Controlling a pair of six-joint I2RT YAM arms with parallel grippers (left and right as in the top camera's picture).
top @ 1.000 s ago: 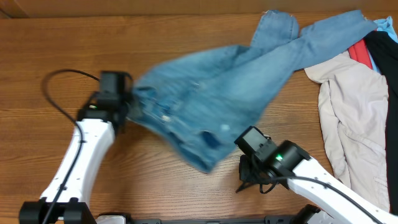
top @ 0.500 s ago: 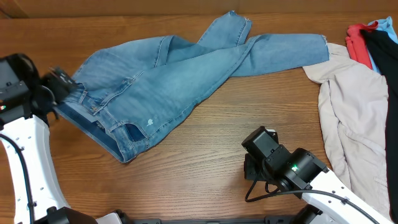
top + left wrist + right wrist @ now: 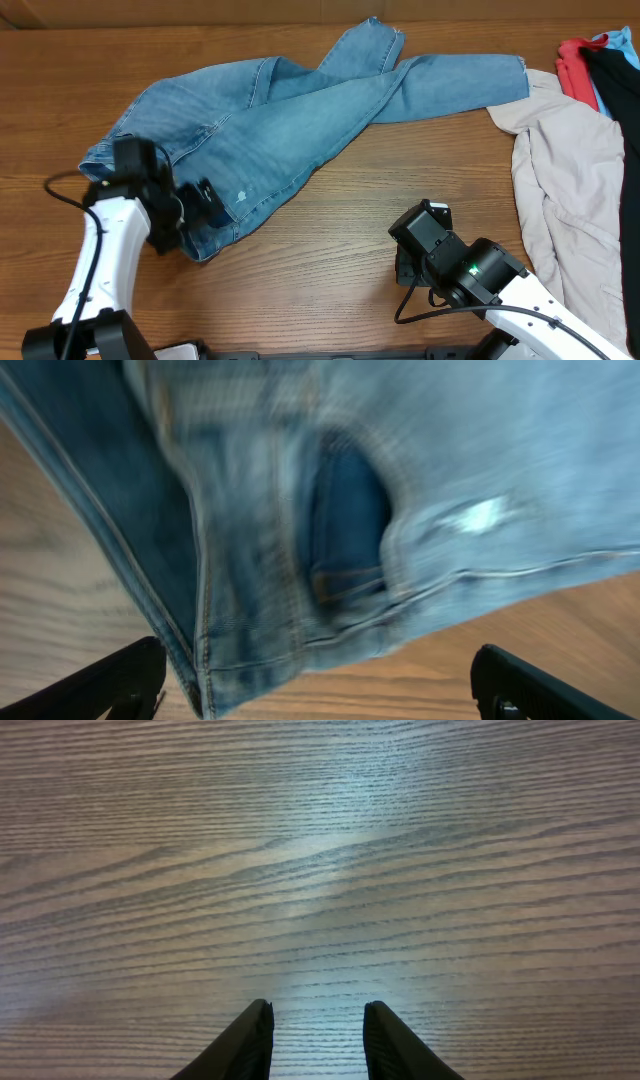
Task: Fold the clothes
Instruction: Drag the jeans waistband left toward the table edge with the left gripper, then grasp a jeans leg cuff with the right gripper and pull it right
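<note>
Denim, faded blue: the jeans (image 3: 280,130) lie spread on the desk (image 3: 330,270), waist at 8 o'clock, legs crossing towards 1 o'clock. The left tool (image 3: 200,202) hangs spread wide over the waist's lower corner, pinching nothing. It should probably bite both layers at the waistband seam, not the loose pocket. The right tool (image 3: 315,1038), at 5 o'clock, is partly spread over bare wood, and would do best reaching for the hems to uncross the legs first.

A second ago the jeans were a blurred bundle between both arms. Half a second ago the left arm sat out at 9 o'clock.
</note>
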